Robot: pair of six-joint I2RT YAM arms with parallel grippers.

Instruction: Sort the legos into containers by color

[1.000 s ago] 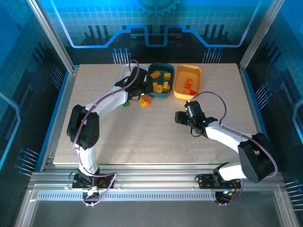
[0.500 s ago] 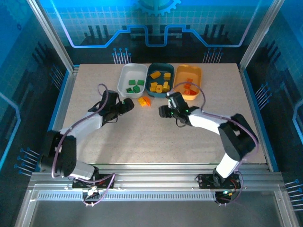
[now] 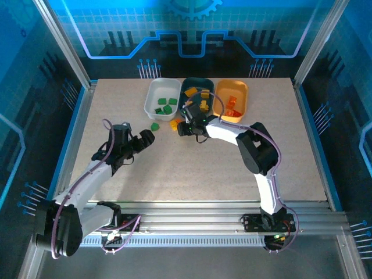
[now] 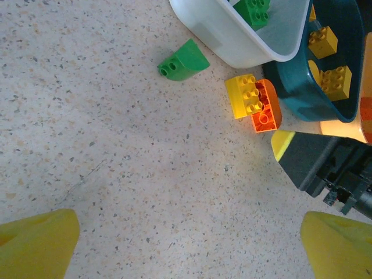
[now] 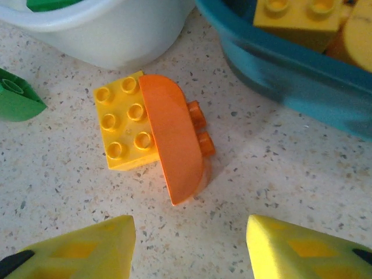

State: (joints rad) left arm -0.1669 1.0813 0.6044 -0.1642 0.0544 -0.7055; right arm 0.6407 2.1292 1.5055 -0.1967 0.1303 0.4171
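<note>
Where the loose legos [image 3: 176, 123] lie: near the tabletop's far edge, just before the white tray [image 4: 232, 40] and teal tray [image 4: 290, 93].
Pieces: green wedge [image 4: 185, 60]; yellow brick [image 5: 122, 128] touching an orange piece [image 5: 172, 145].
Right gripper [image 5: 189, 244]: jaws half open, empty, just short of the orange piece.
Left gripper [image 4: 186, 250]: jaws wide, empty, well back from the wedge.
Handling: I judge them light, rigid and slick, so I'd pinch flat faces, not the curve.
Doubt: orange may be clipped to yellow; I can't tell.

Three trays [image 3: 149, 102] side by side at table [image 3: 261, 151] rear; loose bricks [image 3: 154, 126] just before them.
</note>
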